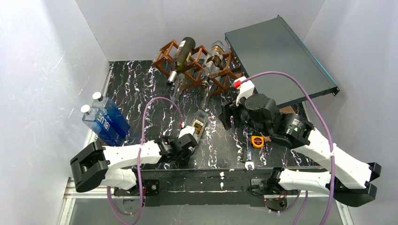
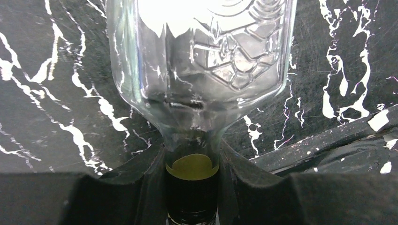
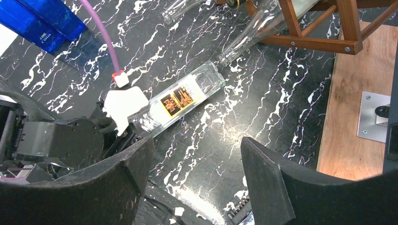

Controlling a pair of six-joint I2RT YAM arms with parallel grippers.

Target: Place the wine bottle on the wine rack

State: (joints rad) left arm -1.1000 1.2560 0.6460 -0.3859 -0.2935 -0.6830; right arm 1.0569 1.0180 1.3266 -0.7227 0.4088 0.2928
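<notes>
A clear square wine bottle [image 1: 200, 123] with an orange and black label lies on the black marbled table. My left gripper [image 1: 187, 140] is shut on its neck; in the left wrist view the fingers [image 2: 237, 173] press both sides of the dark-capped neck [image 2: 192, 187]. The bottle also shows in the right wrist view [image 3: 178, 101]. The reddish-brown wine rack [image 1: 165, 50] stands at the back and holds a dark green bottle [image 1: 182, 55] and a clear bottle [image 1: 214, 60]. My right gripper [image 1: 228, 115] hangs open and empty above the table, right of the bottle [image 3: 197, 150].
Two blue bottles [image 1: 105, 119] stand at the left edge. A large dark grey panel [image 1: 277, 51] leans at the back right. Clear bottles [image 3: 253, 33] slant from the rack [image 3: 328, 28] down to the table. An orange tape measure [image 1: 256, 141] lies under the right arm.
</notes>
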